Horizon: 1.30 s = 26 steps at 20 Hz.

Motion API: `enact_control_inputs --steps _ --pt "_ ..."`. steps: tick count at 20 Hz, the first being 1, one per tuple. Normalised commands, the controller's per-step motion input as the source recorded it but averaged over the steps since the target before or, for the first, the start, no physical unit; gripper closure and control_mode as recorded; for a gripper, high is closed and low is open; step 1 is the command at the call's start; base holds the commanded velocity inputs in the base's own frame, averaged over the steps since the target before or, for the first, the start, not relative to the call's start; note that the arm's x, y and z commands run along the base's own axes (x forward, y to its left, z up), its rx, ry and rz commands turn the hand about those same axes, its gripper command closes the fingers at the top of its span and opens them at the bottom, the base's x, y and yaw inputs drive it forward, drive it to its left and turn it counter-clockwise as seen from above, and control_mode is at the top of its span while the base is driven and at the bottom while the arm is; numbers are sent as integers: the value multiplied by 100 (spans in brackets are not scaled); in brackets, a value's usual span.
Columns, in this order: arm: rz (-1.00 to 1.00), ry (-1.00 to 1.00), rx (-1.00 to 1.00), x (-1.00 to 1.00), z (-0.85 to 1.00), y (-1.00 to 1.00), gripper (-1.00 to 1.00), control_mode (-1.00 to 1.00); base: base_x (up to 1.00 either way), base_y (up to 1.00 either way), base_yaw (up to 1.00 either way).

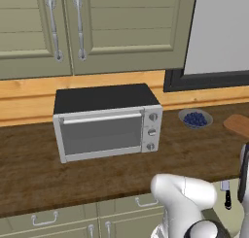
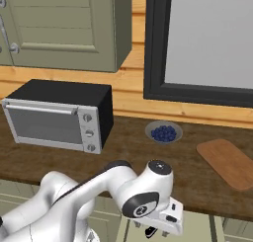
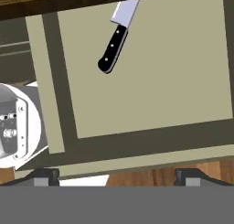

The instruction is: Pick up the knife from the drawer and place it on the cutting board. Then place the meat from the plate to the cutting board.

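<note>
The knife point(image 3: 114, 42) lies in the open pale-olive drawer point(image 3: 151, 81). Its black handle points toward me and its silver blade runs under the counter edge. My gripper point(image 3: 117, 176) hovers above the drawer, open and holding nothing, with both fingertips point(image 3: 45, 176) well short of the handle. The knife point(image 1: 226, 193) also appears below the counter front in the left base view. The light-brown cutting board point(image 2: 227, 162) rests on the counter at the right. The plate and the meat are out of view.
A silver toaster oven point(image 1: 104, 120) stands on the dark wooden counter point(image 1: 29, 169). A small grey bowl of blueberries point(image 2: 163, 132) sits between the oven and the board. Wall cabinets hang above, and a dark-framed window point(image 2: 207, 38) is at the right.
</note>
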Motion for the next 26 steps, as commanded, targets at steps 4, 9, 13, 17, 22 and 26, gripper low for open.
enact_control_inputs --steps 4,9,13,17,22,26 --pt "0 19 0 0 -35 -11 -100 -100 0 0 0" --pt "0 6 3 0 -54 -14 -100 -100 0 0 0" --pt "0 0 7 -5 -62 -22 -100 -100 0 0 0" --pt "0 0 6 -9 -37 -18 -100 -100 0 0 0" --pt "0 1 2 -14 -22 -12 -100 -100 0 0 0" --pt "0 4 2 -30 -17 -12 -100 -100 0 0 0"
